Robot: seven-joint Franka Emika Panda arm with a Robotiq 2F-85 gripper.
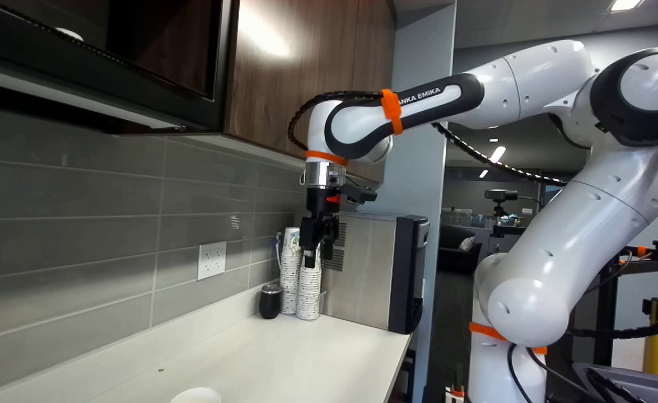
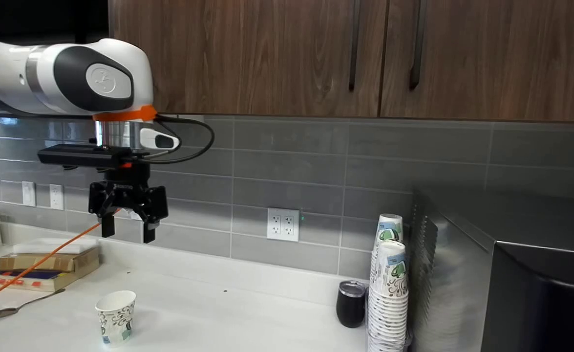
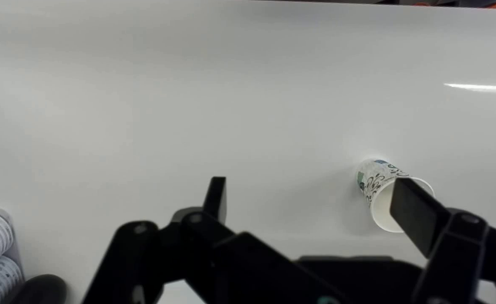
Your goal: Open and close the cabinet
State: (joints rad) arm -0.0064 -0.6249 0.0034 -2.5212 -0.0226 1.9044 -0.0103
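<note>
Above the tiled wall, we see the cabinet, closed. Lower down hangs our gripper, its jaws apart and empty, well apart from the handles. We judge opening and closing both left, though a finished job would look alike.

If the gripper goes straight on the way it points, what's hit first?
The gripper would most likely meet the white countertop first. In an exterior view the single paper cup sits off to one side of the gripper's downward line, though exact clearance is unclear.
</note>
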